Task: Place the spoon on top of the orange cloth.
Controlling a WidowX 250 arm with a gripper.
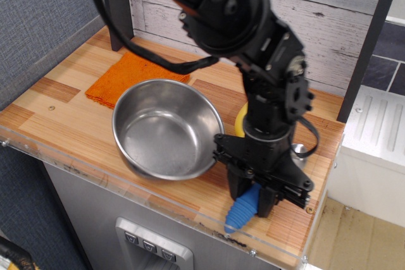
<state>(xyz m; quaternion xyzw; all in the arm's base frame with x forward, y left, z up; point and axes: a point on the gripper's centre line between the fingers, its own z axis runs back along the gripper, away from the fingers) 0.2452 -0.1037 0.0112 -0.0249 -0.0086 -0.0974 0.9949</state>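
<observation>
The spoon lies at the front right of the counter. Its ribbed blue handle (240, 214) points toward the front edge, and its silver bowl (297, 150) peeks out behind the arm. My gripper (252, 196) points straight down, and its black fingers (266, 202) are closed on the blue handle. I cannot tell if the spoon is off the wood. The orange cloth (125, 76) lies flat at the back left, partly hidden by the steel bowl, far from the gripper.
A steel bowl (130, 110) stands mid-counter between the cloth and the gripper, its right rim close to the gripper. A yellow toy banana (240, 122) shows behind the wrist. A dark post (118, 4) stands at the back left. The counter's front edge has a clear plastic lip (158, 197).
</observation>
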